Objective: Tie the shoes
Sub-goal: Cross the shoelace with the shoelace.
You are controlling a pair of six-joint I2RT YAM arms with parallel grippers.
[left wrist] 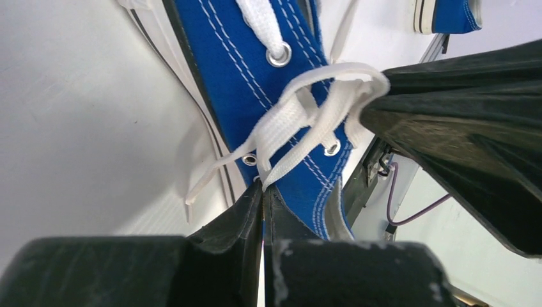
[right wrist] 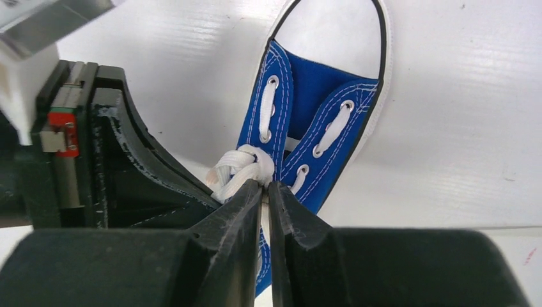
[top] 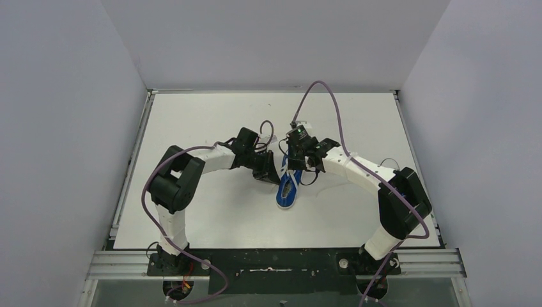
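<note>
Laces (right wrist: 240, 167) crowded by R tool (right wrist: 264, 185); 2nd shoe (left wrist: 447, 16) beyond.

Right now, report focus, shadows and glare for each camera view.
Top external: even soft light, sharp, the shoe small, only faint shadows on the table. Left wrist: the lace and shoe are crisp, the lace throws a soft shadow on the table, the left gripper is dark and softer. Right wrist: shoe sharp, table bright without harsh glare, right gripper dark and soft.
</note>
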